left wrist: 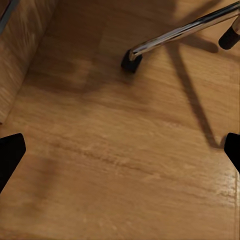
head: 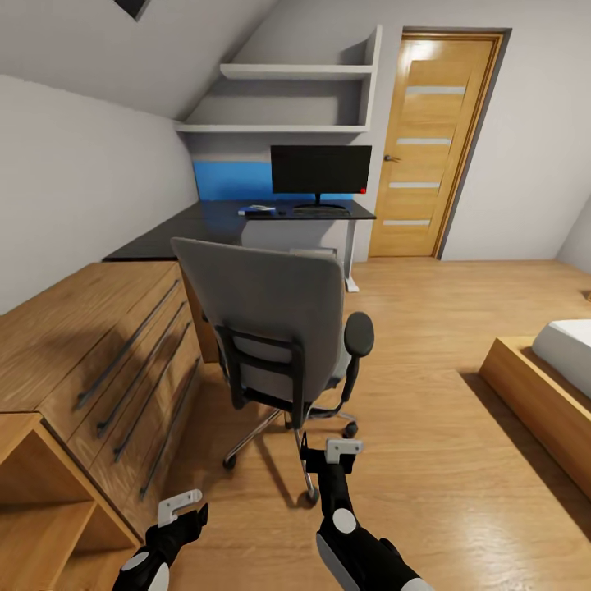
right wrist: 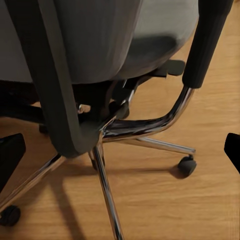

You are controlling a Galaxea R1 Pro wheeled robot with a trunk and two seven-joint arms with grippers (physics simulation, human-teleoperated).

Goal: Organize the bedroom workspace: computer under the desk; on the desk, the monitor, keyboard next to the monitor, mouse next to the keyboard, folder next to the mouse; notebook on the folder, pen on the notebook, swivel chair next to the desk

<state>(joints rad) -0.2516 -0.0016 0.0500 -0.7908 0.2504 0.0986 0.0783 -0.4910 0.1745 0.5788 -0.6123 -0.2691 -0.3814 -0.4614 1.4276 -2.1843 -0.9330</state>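
Note:
The grey swivel chair stands mid-floor with its back towards me, hiding its seat. Behind it is the black desk with the monitor upright on it and the dark keyboard at its foot. A small flat bluish item lies left of the keyboard, too small to name. My right gripper is open just behind the chair's chrome base. My left gripper is open over bare floor, near one castor.
A long light wooden dresser runs along the left wall, with an open wooden unit at its near end. A bed frame sits at the right, a wooden door beyond the desk. Wall shelves hang above it.

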